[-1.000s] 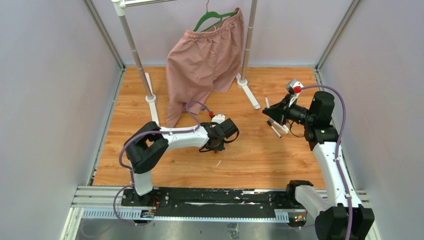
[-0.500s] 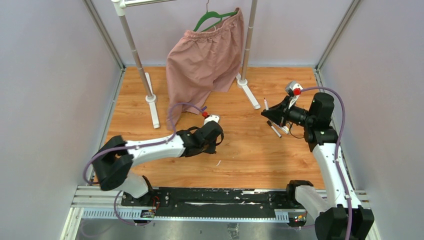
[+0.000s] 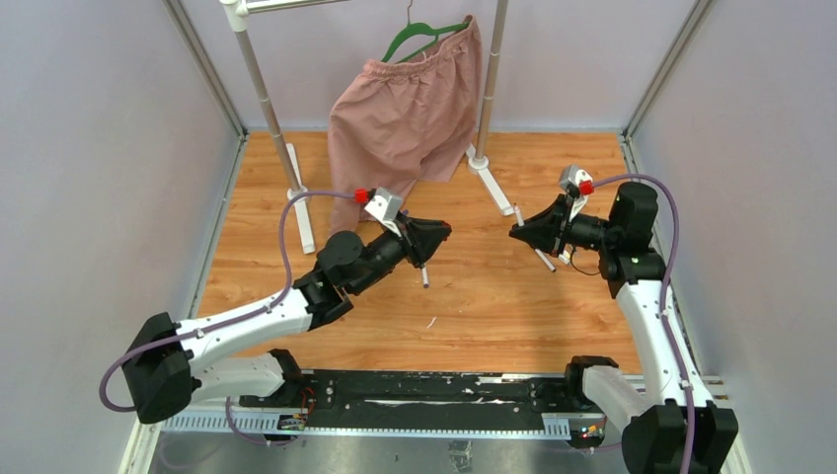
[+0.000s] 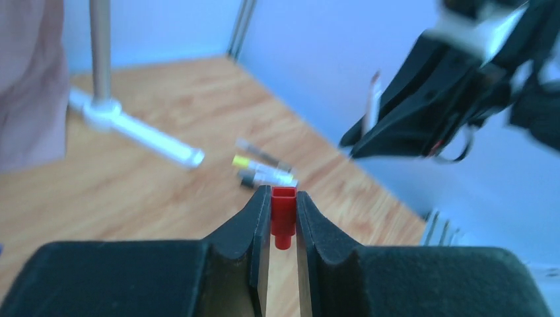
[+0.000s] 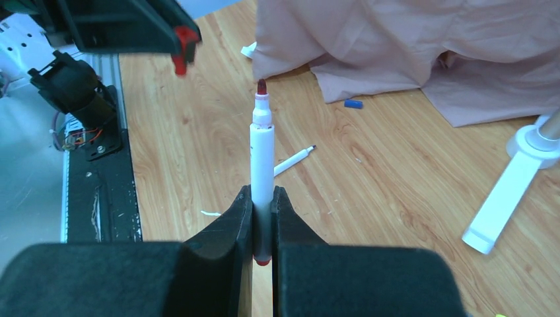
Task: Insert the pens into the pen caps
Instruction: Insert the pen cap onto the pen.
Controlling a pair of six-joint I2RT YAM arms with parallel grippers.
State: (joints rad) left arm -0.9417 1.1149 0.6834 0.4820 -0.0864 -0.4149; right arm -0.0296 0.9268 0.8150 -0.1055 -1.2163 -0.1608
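red cap (image 4: 284, 214), white red-tipped pen (image 5: 262, 158)

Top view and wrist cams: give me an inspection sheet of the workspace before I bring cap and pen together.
Surface: wooden tabletop, one white scrap.
Job's things: red cap and red-tipped pen both held, apart; loose pens and a small blue cap lie on the wood.
Clutter: pink shorts trailing onto the wood.
Grippers: left gripper shut on red cap; right gripper shut on red-tipped pen.
Cables: purple cables along both arms.
Surroundings: clothes rack, grey walls.
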